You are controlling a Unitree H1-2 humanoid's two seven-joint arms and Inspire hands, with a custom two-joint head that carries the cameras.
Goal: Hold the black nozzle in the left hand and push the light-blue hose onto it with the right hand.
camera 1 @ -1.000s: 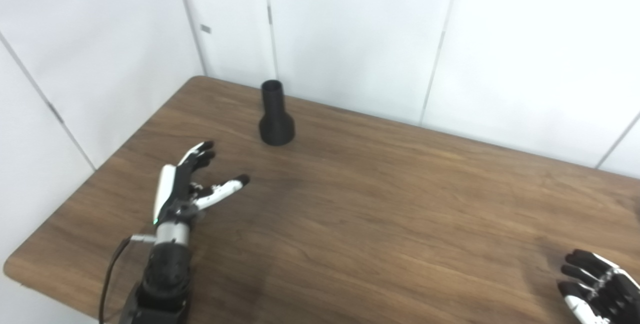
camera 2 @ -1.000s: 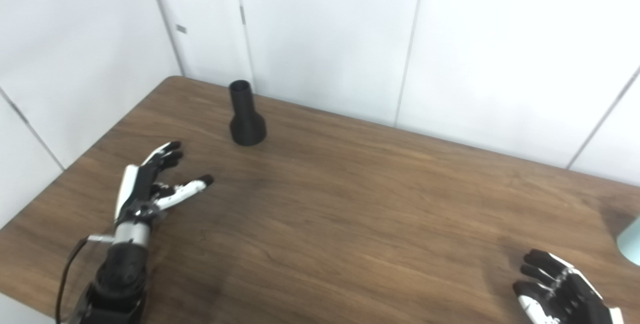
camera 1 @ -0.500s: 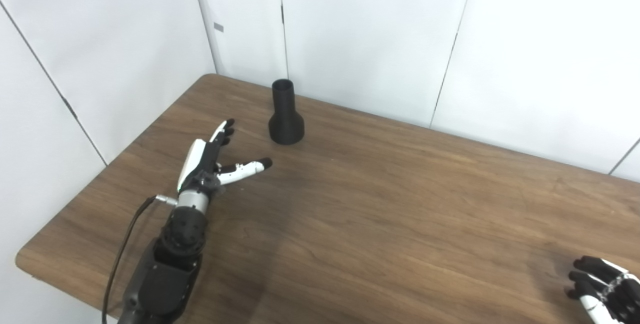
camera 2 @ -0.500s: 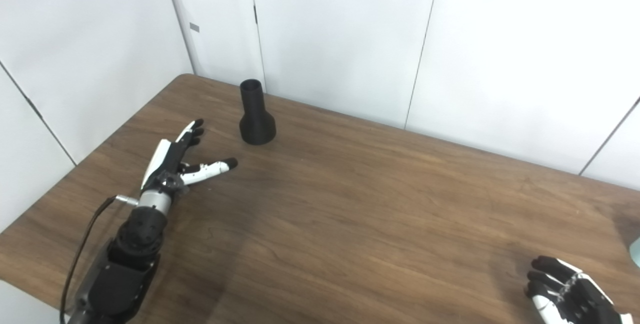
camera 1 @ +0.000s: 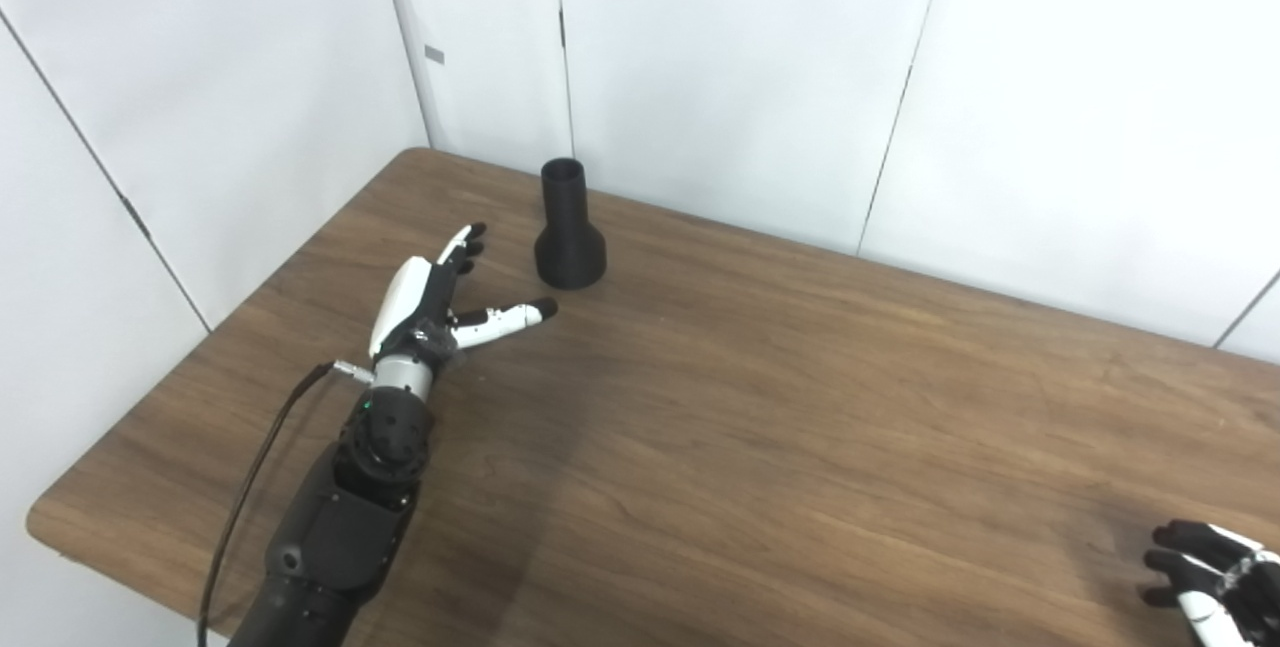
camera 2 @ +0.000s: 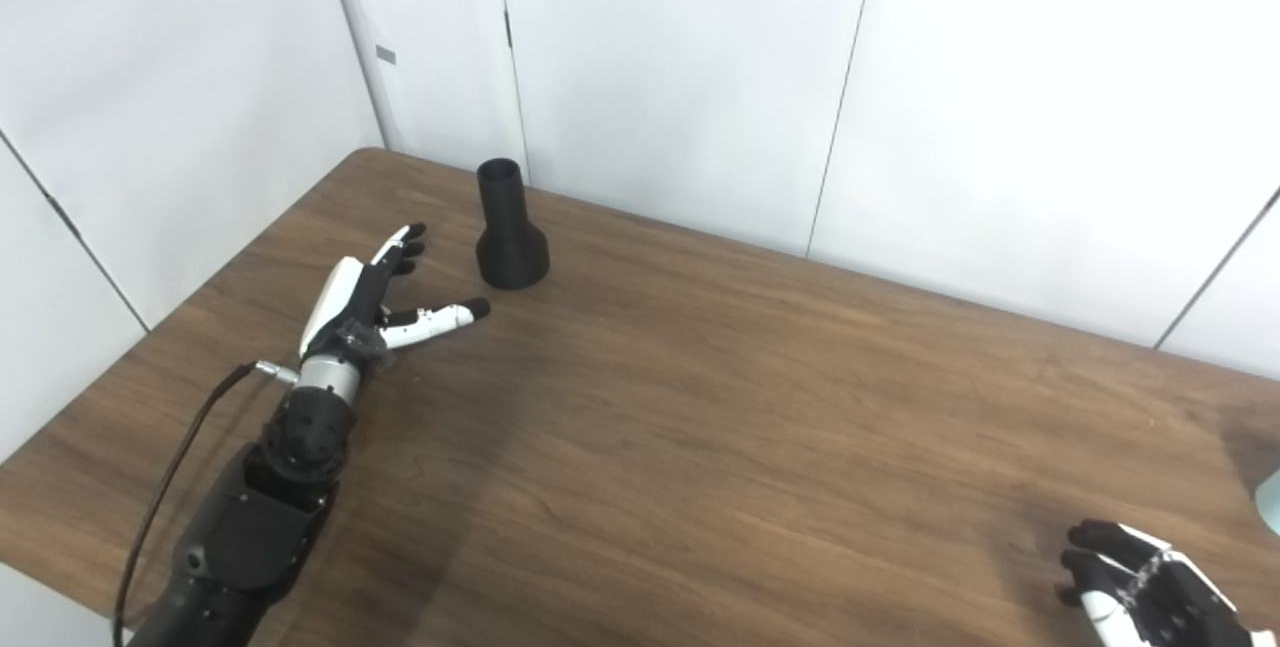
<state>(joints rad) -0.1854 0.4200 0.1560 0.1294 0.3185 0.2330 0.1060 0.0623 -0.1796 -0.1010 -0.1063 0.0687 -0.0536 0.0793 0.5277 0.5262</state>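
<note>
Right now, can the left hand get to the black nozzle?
Probably yes. The left hand is open, with fingers apart, just short of the nozzle, which stands upright on the table. Only bare wood lies between them, so nothing seems to block it.

Black nozzle (camera 1: 569, 227) stands upright, wide end down, unheld.

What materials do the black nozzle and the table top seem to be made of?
Black nozzle: probably plastic, with a matte finish, since it is evenly black and shows no bright reflection. Table top: wood or a wood-look laminate, brown with visible grain lines and a dull sheen; the pictures cannot settle which.
</note>
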